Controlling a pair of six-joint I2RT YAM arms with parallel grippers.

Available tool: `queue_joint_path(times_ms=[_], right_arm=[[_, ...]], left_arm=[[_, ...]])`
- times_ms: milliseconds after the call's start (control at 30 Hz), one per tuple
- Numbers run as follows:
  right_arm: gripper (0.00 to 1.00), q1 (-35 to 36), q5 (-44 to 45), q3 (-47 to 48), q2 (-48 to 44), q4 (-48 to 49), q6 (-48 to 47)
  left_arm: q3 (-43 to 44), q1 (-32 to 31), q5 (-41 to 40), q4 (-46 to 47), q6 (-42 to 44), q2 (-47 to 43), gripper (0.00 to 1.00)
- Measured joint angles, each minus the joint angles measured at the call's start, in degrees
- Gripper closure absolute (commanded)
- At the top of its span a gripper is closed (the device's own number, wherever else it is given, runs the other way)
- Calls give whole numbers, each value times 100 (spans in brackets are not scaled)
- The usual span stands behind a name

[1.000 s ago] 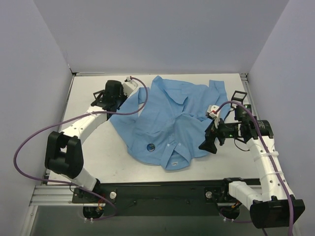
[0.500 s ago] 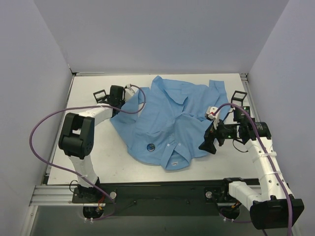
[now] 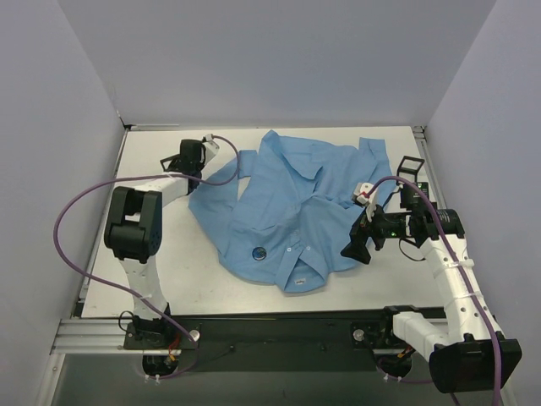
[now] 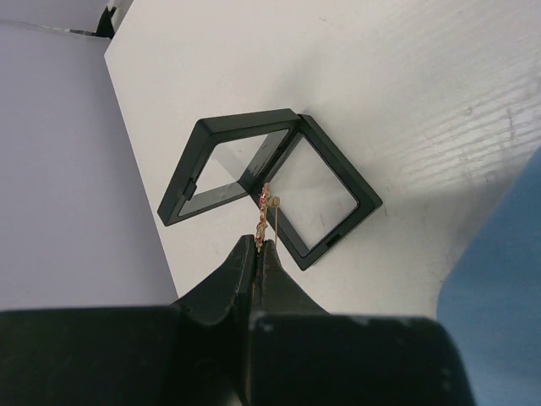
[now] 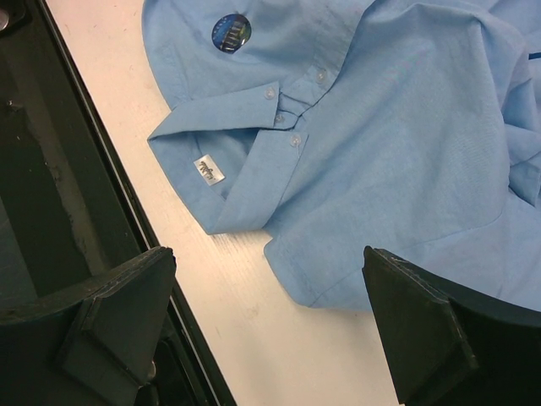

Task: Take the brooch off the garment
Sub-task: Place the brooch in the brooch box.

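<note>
The brooch [image 3: 259, 251] is off the garment [image 3: 296, 194], removal judged done; the right gripper [image 3: 356, 249] hovers nearby, jaws spread wide, while only the left wrist view shows the left gripper [image 4: 259, 247] pinching the thin gold-coloured brooch [image 4: 264, 207] over the black frames [image 4: 180, 173].

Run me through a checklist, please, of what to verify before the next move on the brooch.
1. Brooch off the garment: ok.
2. Right tool open: ok.
3. Right tool lined up over the brooch: not ok; it hangs near the collar, with a round blue badge off at the edge of its wrist view.
4. Left tool free to help: not ok; it is shut on the thin gold brooch above the black frames.
5. How the brooch was fastened: cannot tell.
</note>
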Motion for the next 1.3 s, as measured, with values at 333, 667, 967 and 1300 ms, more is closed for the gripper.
queue_joint_path(times_ms=[333, 667, 967, 1300], right_arm=[[0, 0, 15, 0, 0, 31, 63], [0, 0, 15, -4, -2, 81, 120], [0, 2, 15, -7, 0, 90, 129], [0, 0, 15, -22, 0, 111, 144]], left_arm=[[221, 221, -20, 39, 46, 352, 100], [411, 289, -17, 42, 46, 579, 100], [481, 330, -13, 35, 37, 675, 100], [579, 330, 2, 35, 11, 815, 100]])
